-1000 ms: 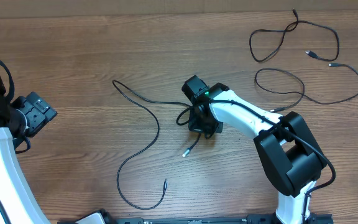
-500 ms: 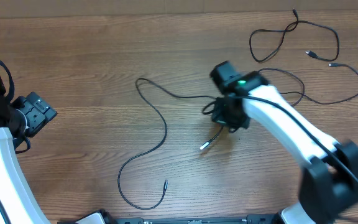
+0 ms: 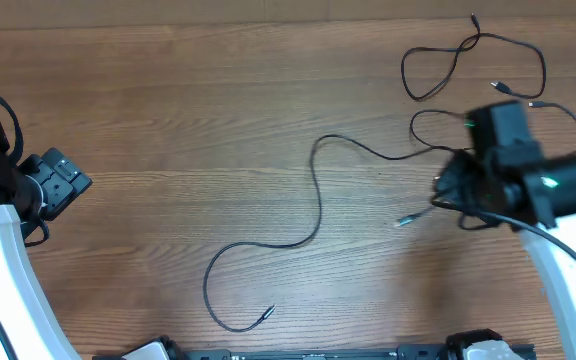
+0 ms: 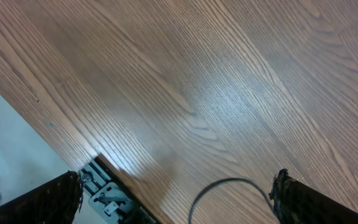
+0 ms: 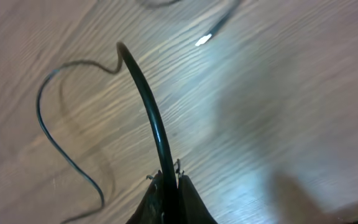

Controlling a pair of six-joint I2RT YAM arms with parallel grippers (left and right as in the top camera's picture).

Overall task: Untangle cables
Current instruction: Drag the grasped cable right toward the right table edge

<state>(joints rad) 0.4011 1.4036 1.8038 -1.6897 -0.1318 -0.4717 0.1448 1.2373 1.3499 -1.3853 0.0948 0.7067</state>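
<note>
Long cable: one thin black cord, pinched in the right gripper. The jaws are clamped tight on it, and the wrist view shows the cord rising straight out from between the tips. From the grip it runs left over the table, bends down through the middle, loops near the front edge and ends in a small plug. Its other end, a silvery plug, is just left of the gripper. Hanging or lying, I can't tell, since that patch is blurred.

Other cables: loose loops in the far right corner, overlapping, with plug ends among them. The right gripper sits at the near side of that pile. From overhead I can't tell whether the held cord crosses the nearest loop or only lies close.

Progress, my read: the long cord lies as one open line with no crossing on itself, so that part looks done. Left to do: the corner pile, where at least two cords cross.

Left gripper: spread wide, nothing in it, at the far left edge, well apart from every cord.

Room: there is lots of bare wood at centre and left, good for laying cords out. The right side is tight. The pile is near the far and right edges, so a cord could slide off.
</note>
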